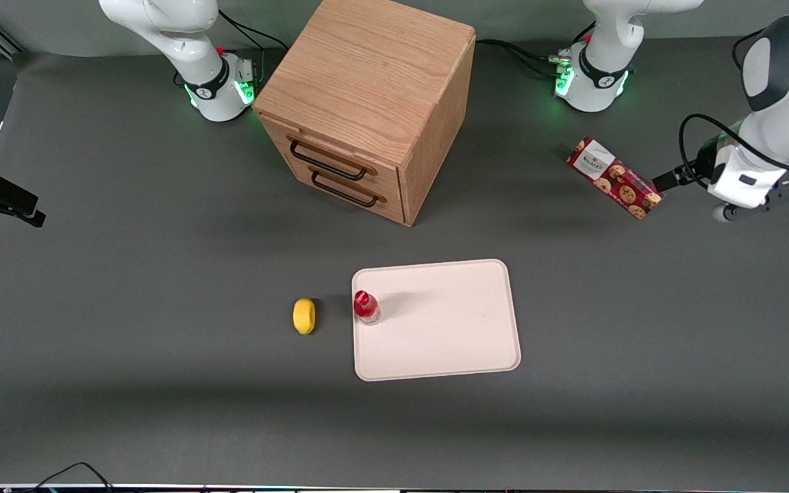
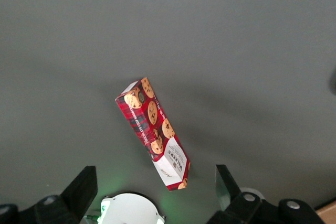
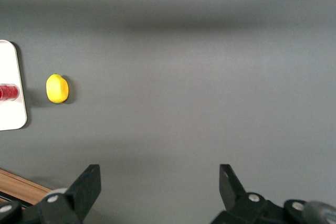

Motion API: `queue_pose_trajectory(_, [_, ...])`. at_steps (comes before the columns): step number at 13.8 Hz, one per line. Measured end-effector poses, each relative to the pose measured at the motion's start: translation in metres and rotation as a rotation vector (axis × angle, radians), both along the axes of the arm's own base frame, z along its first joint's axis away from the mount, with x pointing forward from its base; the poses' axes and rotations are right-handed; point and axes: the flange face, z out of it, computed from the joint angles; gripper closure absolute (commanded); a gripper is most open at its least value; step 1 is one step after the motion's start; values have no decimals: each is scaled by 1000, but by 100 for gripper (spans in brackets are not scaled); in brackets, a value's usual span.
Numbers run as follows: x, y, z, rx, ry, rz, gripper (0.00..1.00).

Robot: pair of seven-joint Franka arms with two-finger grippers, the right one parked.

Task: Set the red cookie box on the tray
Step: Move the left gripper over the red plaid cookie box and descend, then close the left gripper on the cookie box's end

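Red cookie box (image 1: 615,178): we see it flat on the grey table (image 1: 161,411) toward the working arm's end, well apart from the tray and farther from the front camera than it. Its white label end points toward the working arm's base (image 1: 592,82).
Tray (image 1: 446,342): nearest the front camera, about mid-table, flat. We find no box on it.
Red-capped bottle (image 1: 366,306): upright on the tray, just inside the edge toward the parked arm's end.
Yellow object (image 1: 304,315): just beside that tray edge, on the table. We cannot tell what it is.
Wooden drawer cabinet (image 1: 367,103): farther from the camera than the tray, two dark handles on its front, both drawers closed.
Gripper (image 2: 156,192): we see it in the wrist view above the box, fingers spread wide, gripping nothing and touching nothing. The box (image 2: 154,132) lies below, between the two fingers (image 2: 84,186).
Hard to make out: in the front view the gripper is mostly hidden by the arm's own wrist housing; we cannot read the label print.
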Motion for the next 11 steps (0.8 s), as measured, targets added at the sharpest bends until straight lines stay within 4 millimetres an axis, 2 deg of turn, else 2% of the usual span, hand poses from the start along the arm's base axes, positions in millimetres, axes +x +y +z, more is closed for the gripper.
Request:
queue_pose_trajectory(3, [-37,6,-37,-14,-19,16,0])
queue_pose_trajectory(7, [-82,10,-99,-30,-33,52,0])
queue_pose_trajectory(11, [-111,22,-134,-51,-32,100,0])
